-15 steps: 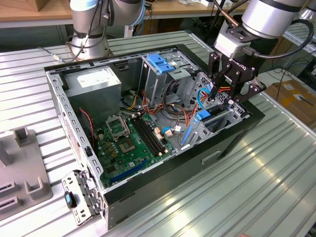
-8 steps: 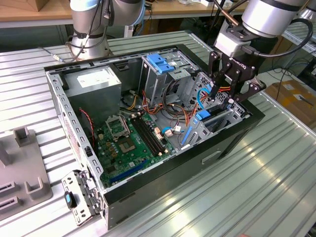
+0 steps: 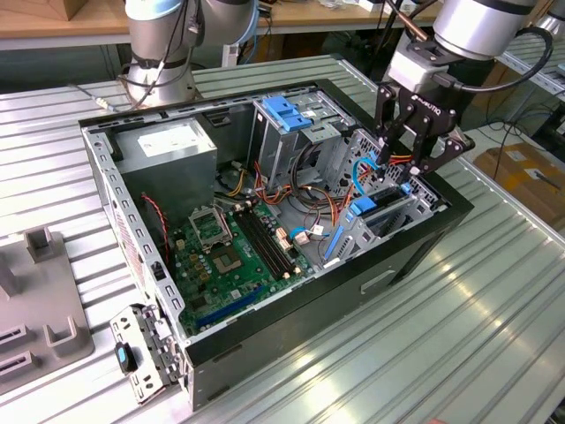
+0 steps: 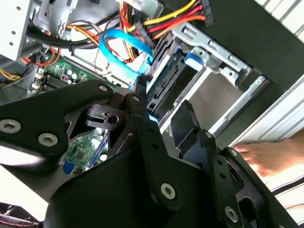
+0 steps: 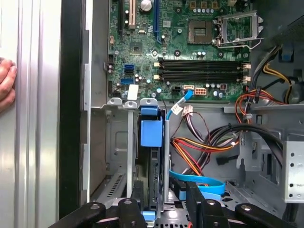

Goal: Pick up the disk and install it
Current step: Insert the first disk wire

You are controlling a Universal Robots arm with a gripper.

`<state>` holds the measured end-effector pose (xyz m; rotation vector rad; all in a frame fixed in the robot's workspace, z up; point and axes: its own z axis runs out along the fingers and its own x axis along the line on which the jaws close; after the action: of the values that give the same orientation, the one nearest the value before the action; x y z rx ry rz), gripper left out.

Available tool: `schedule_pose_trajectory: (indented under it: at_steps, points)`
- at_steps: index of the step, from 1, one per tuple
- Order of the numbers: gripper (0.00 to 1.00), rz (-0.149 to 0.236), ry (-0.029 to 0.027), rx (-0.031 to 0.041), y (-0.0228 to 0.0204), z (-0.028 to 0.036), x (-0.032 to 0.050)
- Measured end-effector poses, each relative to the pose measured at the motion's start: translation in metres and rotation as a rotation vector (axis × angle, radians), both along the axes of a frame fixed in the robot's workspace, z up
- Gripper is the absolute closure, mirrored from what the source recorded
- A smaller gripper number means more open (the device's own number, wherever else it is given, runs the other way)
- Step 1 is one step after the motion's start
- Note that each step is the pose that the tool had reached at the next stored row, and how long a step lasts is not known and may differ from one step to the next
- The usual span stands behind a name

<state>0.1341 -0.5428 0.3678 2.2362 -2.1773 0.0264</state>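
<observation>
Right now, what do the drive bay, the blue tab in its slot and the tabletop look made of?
Drive bay: bare sheet metal, dull silver-grey, with folded edges and punched holes.
Blue tab: probably moulded plastic, an even, slightly glossy blue.
Tabletop: ribbed metal, possibly aluminium, with a brushed look that catches reflections.

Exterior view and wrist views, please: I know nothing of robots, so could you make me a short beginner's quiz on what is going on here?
1. True or false: the disk lies flat on the motherboard.
2. The gripper hangs above: A the motherboard, B the drive bay, C the power supply.
3. Fill in: the tab above the disk is ____.
Key: 1 false, it stands on edge in the drive bay; 2 B; 3 blue.
</observation>
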Motion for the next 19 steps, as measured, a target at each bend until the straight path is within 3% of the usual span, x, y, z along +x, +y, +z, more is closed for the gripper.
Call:
schedule_pose_trajectory:
  at_steps: [3,6,14,17,18,19]
  points:
    - [0.51,0.0,0.0007,-0.0001,0.0001,-0.0088,0.0022]
    - [0.51,0.0,0.001,-0.0001,0.0001,-0.0126,0.0023]
    - [0.53,0.0,0.0011,0.0,0.0001,-0.0137,0.0023]
    - [0.72,0.0,0.0011,0.0,0.0001,-0.014,0.0023]
    - [0.72,0.0,0.0011,-0.0001,0.0001,-0.014,0.0023]
    - [0.84,0.0,0.0011,0.0,0.0001,-0.0142,0.0023]
